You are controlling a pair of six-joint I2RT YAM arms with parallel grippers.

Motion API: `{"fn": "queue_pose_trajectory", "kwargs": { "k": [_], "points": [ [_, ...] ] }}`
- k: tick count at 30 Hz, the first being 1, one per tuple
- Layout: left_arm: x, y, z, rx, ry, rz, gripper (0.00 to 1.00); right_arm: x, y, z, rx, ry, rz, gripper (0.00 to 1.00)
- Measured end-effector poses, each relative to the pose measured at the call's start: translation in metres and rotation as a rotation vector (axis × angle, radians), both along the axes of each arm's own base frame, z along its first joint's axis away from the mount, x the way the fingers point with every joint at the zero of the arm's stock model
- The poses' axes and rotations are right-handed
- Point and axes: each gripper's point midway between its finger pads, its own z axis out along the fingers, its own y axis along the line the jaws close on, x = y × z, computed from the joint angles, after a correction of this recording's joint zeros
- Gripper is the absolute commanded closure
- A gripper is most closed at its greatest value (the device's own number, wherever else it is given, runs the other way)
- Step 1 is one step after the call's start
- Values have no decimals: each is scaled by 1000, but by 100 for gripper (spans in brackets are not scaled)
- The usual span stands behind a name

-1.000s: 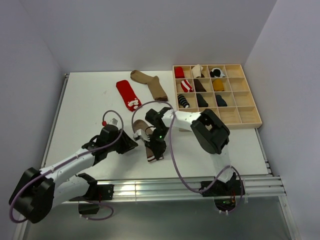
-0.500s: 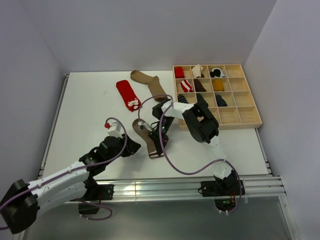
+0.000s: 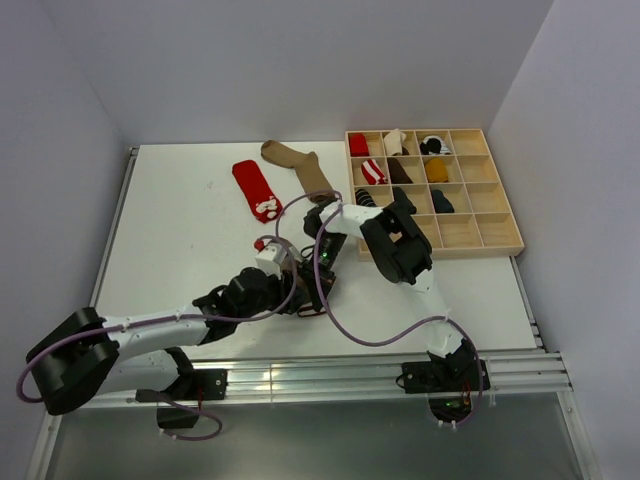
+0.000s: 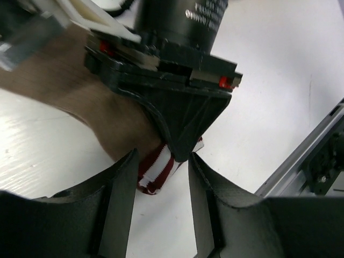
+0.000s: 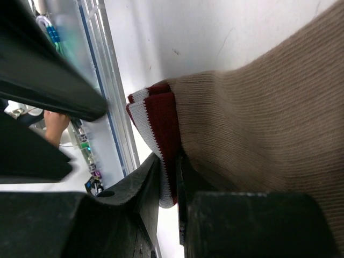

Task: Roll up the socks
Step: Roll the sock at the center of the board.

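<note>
Pinching the tan sock (image 5: 258, 123) by its maroon-and-white striped cuff (image 5: 156, 126), the right gripper (image 5: 171, 174) is clamped shut on it near the front edge of the table (image 3: 170, 240). The left gripper (image 4: 161, 161) hangs with jaws spread just beside that cuff. Light, soft and limp, the knit would likely sag, so the thicker cuff looks the firmest hold.

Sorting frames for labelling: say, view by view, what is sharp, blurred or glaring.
Top external: evenly lit, sharp, a bright reflection on the rail. Left wrist: upper left corner smeared, the striped cuff crisp. Right wrist: knit of the tan sock sharp, the left edge blurred and dark.
</note>
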Motion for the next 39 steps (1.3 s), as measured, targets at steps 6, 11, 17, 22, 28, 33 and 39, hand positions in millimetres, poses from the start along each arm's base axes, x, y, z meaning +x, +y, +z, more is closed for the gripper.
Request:
{"fn": "queue_pose_trajectory", "kwargs": {
  "k": [6, 11, 17, 22, 28, 33, 39],
  "points": [
    [-4, -11, -19, 20, 20, -55, 53, 3, 3, 0, 3, 7, -3, 79],
    [-6, -15, -26, 26, 32, -71, 53, 3, 4, 0, 3, 9, -4, 80],
    [-5, -18, -24, 4, 19, -76, 54, 3, 4, 0, -4, 14, -10, 80],
    [-10, -10, -37, 30, 43, -66, 55, 3, 5, 0, -8, 23, -17, 80],
    [-10, -6, -45, 45, 64, -43, 57, 3, 5, 0, -7, 25, -18, 80],
    [-11, -6, -52, 52, 89, -26, 70, 3, 5, 0, -8, 25, -19, 80],
    [-13, -8, -51, 24, 123, -4, 91, 2, 5, 1, -22, 34, -30, 68]
  ]
}}
